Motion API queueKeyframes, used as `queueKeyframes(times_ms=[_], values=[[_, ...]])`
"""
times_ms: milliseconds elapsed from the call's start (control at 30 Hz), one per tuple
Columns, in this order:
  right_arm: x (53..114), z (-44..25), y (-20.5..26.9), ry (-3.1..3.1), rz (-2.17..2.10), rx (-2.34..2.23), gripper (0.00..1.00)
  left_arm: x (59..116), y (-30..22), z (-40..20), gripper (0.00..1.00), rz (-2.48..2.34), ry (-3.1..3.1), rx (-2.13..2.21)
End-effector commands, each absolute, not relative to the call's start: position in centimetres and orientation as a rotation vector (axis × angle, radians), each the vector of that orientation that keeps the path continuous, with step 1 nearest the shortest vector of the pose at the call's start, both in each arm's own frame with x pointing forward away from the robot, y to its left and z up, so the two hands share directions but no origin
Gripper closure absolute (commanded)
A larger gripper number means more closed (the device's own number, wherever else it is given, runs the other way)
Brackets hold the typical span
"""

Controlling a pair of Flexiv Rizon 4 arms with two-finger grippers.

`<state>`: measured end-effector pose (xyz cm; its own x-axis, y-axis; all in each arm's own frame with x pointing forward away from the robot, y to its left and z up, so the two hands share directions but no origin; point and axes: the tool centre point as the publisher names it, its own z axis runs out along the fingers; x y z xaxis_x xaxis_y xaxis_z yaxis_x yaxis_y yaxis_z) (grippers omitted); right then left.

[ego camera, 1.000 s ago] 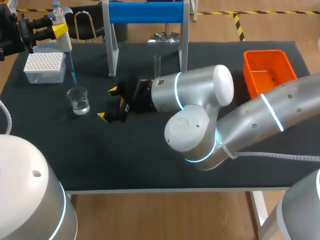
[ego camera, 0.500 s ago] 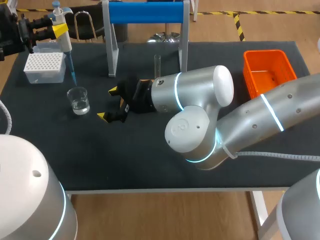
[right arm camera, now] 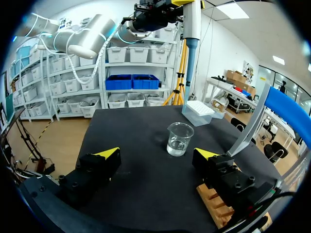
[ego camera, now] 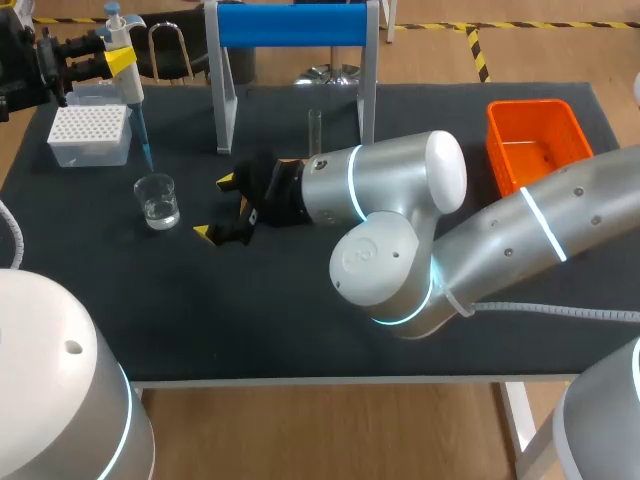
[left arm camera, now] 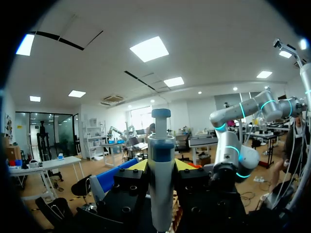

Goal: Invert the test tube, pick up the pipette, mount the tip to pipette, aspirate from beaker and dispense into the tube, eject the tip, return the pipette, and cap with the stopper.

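Observation:
My left gripper (ego camera: 92, 58) is shut on the white and blue pipette (ego camera: 122, 50) at the table's back left; in the left wrist view the pipette (left arm camera: 161, 160) stands between the yellow fingertips (left arm camera: 137, 165). Its blue tip (ego camera: 146, 148) points down, ending just above the glass beaker (ego camera: 158, 200), which holds a little clear liquid. My right gripper (ego camera: 219, 207) lies low over the mat, to the right of the beaker, open with nothing between its fingers. From the right wrist, the beaker (right arm camera: 179, 139) stands ahead of my gripper (right arm camera: 158, 154). The test tube (ego camera: 315, 130) stands upright under the blue rack.
A white tip box (ego camera: 90, 133) sits behind the beaker. The blue-topped rack (ego camera: 292, 25) stands at the back middle, and an orange bin (ego camera: 535, 140) at the back right. A wooden block (right arm camera: 217, 207) lies under my right finger. My right arm covers the table's middle.

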<state>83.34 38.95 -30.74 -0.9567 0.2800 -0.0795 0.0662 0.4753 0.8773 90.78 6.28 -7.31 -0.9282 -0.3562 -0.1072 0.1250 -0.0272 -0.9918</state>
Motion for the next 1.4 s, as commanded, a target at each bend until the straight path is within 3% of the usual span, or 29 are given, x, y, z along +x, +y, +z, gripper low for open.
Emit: queueKeyframes(times_ms=[33,1400], values=[[83.3,-30.7,38.9,2.51,1.478,0.299,0.0,91.1,6.6,-7.8,1.0,-2.024,1.924,-0.225],[83.3,-30.7,38.9,2.51,1.478,0.299,0.0,92.3,7.2,-14.1,1.0,-2.106,1.937,-0.207]])
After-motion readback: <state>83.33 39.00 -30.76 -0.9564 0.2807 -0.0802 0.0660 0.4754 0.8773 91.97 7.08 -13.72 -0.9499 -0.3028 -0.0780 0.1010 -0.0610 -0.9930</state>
